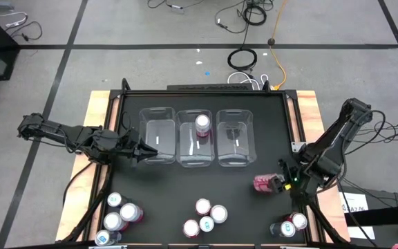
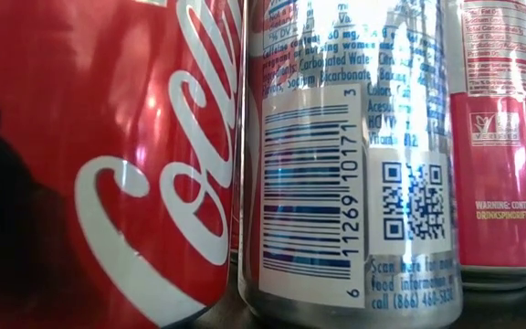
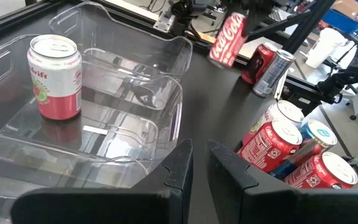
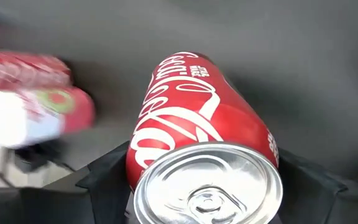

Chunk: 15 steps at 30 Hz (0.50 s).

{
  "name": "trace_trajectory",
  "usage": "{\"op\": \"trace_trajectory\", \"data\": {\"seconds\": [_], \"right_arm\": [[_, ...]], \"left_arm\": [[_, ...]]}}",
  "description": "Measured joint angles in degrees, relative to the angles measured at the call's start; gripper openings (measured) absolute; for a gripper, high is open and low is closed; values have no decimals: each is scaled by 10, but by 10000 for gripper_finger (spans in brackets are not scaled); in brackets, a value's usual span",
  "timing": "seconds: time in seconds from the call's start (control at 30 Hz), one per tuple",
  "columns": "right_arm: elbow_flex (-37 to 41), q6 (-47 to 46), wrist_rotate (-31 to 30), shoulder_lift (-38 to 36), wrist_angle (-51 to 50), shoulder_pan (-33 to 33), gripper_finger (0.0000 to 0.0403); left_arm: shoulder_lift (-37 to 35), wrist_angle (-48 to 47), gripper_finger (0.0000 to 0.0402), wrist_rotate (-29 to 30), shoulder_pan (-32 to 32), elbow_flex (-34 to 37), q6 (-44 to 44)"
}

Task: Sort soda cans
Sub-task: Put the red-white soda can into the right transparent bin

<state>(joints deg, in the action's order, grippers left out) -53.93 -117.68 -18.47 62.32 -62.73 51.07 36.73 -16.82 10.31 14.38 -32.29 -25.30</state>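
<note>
Sideways, glossy red cylindrical can (image 4: 207,124) clamped in right claw (image 1: 276,182), left claw (image 1: 138,149) together.

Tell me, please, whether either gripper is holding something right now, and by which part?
The right gripper holds a red cola can, its jaws on the sides of the body near the silver top. The left gripper is shut and holds nothing.

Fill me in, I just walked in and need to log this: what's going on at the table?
The robot is sorting soda cans into three clear bins. The right end effector is shut on a red cola can, held tilted over the table's right side, not yet at the bins. One pink-and-white can already stands in the middle bin. The left end effector is shut and empty beside the left bin. Other cans wait in clusters along the near edge.
</note>
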Motion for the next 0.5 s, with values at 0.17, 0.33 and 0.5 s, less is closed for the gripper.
{"op": "trace_trajectory", "data": {"seconds": [0.17,0.33,0.5], "right_arm": [[0,92,-105,-38,41,-27,301],[0,203,-154,-74,78,-76,301],[0,317,-160,-103,91,-151,301]], "left_arm": [[0,0,54,0,0,0,0],[0,0,54,0,0,0,0],[0,0,54,0,0,0,1]]}}
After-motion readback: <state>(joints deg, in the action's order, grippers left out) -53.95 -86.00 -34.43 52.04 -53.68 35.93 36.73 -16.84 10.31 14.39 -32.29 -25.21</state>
